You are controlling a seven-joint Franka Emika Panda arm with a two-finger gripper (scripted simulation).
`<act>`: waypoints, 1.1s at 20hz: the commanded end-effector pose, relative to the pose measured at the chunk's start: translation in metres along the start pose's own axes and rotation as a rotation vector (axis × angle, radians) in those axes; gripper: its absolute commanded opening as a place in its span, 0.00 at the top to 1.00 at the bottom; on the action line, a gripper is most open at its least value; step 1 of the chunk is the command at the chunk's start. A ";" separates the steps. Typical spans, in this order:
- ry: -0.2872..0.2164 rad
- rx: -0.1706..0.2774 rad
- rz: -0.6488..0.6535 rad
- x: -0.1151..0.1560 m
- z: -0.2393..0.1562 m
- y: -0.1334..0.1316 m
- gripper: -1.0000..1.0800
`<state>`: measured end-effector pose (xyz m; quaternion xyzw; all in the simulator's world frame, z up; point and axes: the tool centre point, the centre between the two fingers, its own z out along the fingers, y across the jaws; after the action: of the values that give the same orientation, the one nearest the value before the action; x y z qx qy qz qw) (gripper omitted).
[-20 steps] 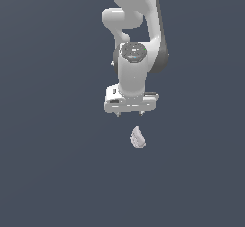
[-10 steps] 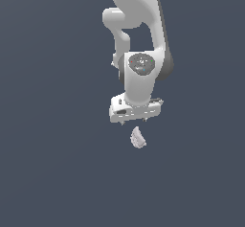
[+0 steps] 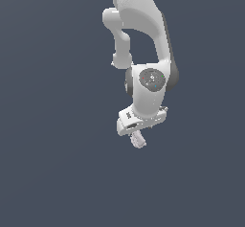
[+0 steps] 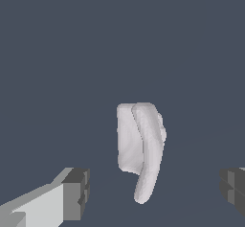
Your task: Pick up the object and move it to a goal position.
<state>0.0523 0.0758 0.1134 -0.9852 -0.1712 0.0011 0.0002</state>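
Observation:
The object [image 4: 141, 144] is a small pale greyish-white ridged lump lying on the dark grey surface. In the exterior view all but its upper tip shows beneath the white hand of the arm. My gripper [image 4: 155, 192] is open. One dark fingertip [image 4: 76, 192] and the other [image 4: 233, 188] stand wide apart on either side of the object, neither touching it. In the exterior view the gripper [image 3: 135, 134] sits low over the object and its fingers are mostly hidden by the hand.
The white arm [image 3: 143, 44] rises from the hand to the exterior view's top edge. A plain dark grey surface [image 3: 57, 164] lies all around.
The hand has come down and turned, moving to the exterior view's right, until it covers only the upper tip of the object. The object has stayed where it was.

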 end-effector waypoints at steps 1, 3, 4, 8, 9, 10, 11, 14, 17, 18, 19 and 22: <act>0.002 -0.001 -0.021 0.005 0.003 -0.002 0.04; 0.002 -0.001 -0.027 0.006 0.004 -0.002 0.04; 0.002 -0.001 -0.028 0.006 0.005 -0.002 0.04; 0.001 0.000 -0.023 0.005 0.008 -0.002 0.04; 0.001 0.000 -0.024 0.005 0.011 -0.002 0.04; 0.001 0.000 -0.024 0.005 0.014 -0.002 0.04; 0.001 -0.001 -0.025 0.005 0.019 -0.002 0.04; 0.002 -0.001 -0.026 0.005 0.036 -0.002 0.04; 0.002 -0.001 -0.028 0.005 0.049 -0.003 0.04; 0.002 -0.001 -0.028 0.005 0.052 -0.003 0.04; 0.002 -0.001 -0.028 0.005 0.054 -0.003 0.04; 0.002 -0.001 -0.028 0.006 0.055 -0.003 0.04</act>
<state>0.0558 0.0800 0.0589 -0.9827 -0.1850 0.0010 0.0001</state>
